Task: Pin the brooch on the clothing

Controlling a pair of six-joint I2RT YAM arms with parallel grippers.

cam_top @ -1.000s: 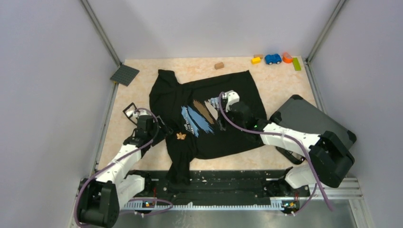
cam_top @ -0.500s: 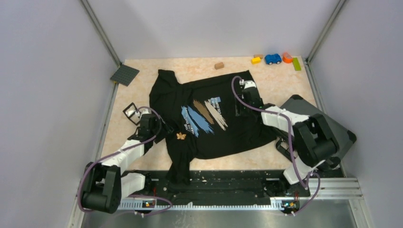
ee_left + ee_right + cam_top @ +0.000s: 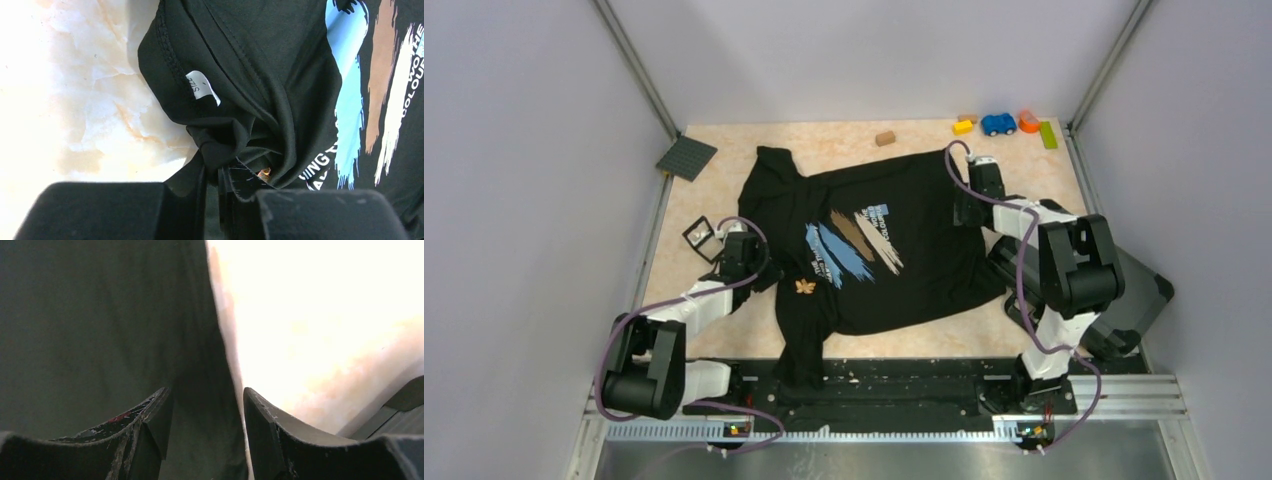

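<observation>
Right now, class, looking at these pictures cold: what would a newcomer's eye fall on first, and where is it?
A black T-shirt sprawls across the middle of the table, blue, brown and white brush strokes on its chest. A tiny orange brooch glows on the cloth at the print's near end, close to the left gripper, which pinches a bunch of fabric. Bright toys dot the far right corner.

Right gripper (image 3: 206, 396): two dark, scuffed fingers (image 3: 150, 427) rising from the lower edge, set apart, nothing clamped between them; the one at picture-left has a reddish smear
Clothing (image 3: 100, 315): plain black cloth filling the left half, its edge running down into the gap between the fingers
Table (image 3: 325, 315): pale marbled top, glare-washed, on the right
Dark grey object (image 3: 402, 402): lower right corner, kind unclear
</observation>
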